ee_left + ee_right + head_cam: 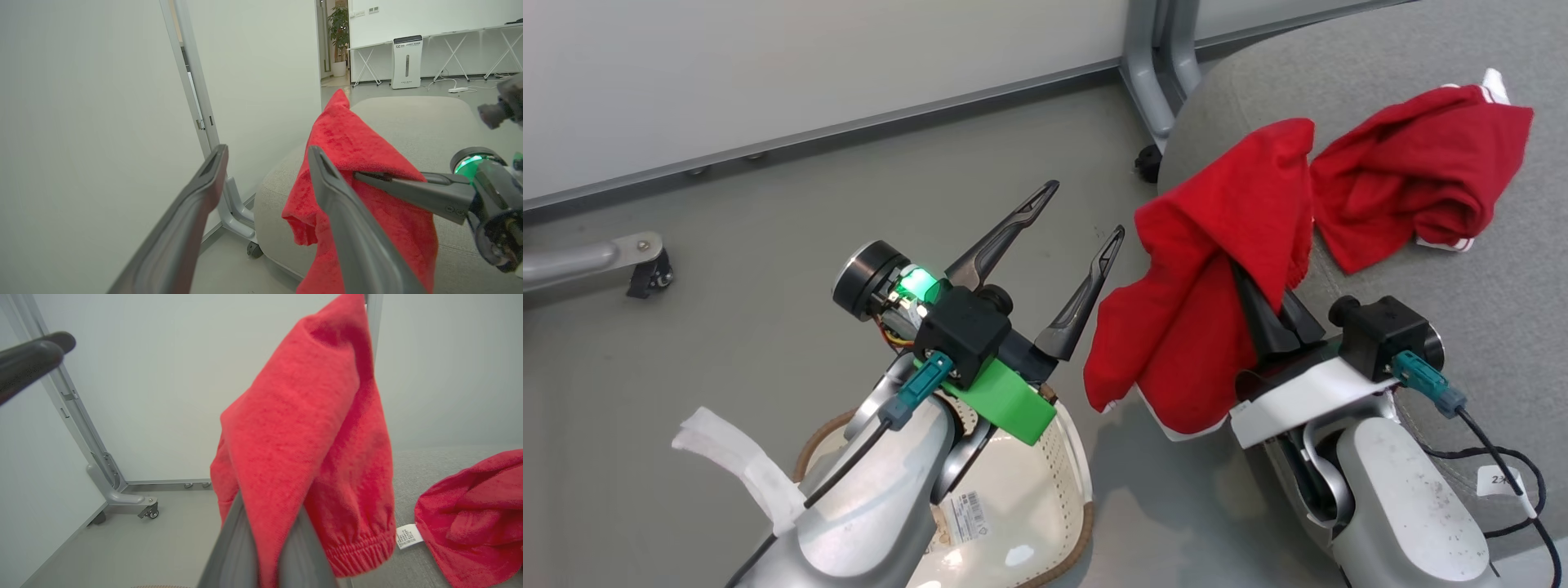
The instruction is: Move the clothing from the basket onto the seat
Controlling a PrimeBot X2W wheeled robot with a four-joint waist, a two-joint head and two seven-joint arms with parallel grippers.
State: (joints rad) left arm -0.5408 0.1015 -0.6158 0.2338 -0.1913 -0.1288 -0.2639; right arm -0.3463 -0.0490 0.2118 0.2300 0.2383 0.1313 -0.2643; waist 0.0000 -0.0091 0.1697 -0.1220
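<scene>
Right pincer seemingly pinches limp, fleecy red garment.

left forearm: rises from 7 o'clock of head view | left gripper: fingers spread, empty, aimed at 1 o'clock | right forearm: enters at 5 o'clock | right gripper: fingers closed on red garment, aimed at 11 o'clock

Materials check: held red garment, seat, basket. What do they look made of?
The held garment: soft knit, probably fleece or terry; fuzzy matte nap, limp drape, elastic-gathered cuff.
The seat: woven upholstery fabric, matte light grey; fine texture, stitched seam.
The basket: likely moulded plastic, cream, slightly glossy; rows of small holes, brown woven-looking rim.
</scene>
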